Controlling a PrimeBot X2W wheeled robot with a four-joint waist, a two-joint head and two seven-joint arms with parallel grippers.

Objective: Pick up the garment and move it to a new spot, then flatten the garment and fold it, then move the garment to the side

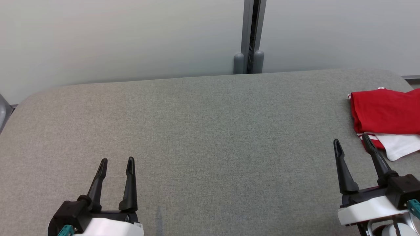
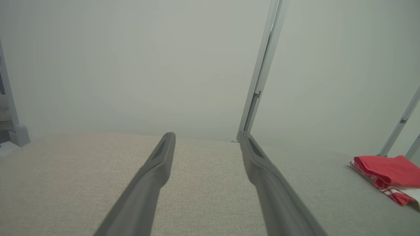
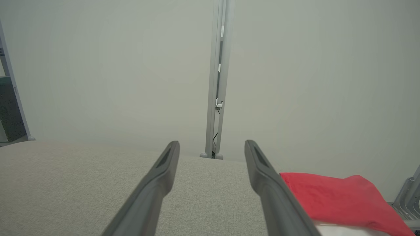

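Folded red-and-white garment (image 1: 384,111) lay at the grey table's (image 1: 210,131) right edge. Left gripper (image 1: 117,160) sat released and empty over the near left. Right gripper (image 1: 350,139) was likewise spread and empty, 1 fingertip beside the garment's near corner; contact unclear.

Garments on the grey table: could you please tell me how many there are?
1. A folded red and white garment lies at the right end of the table, just ahead of the right gripper. It runs off the head view's edge, so more may be hidden there.
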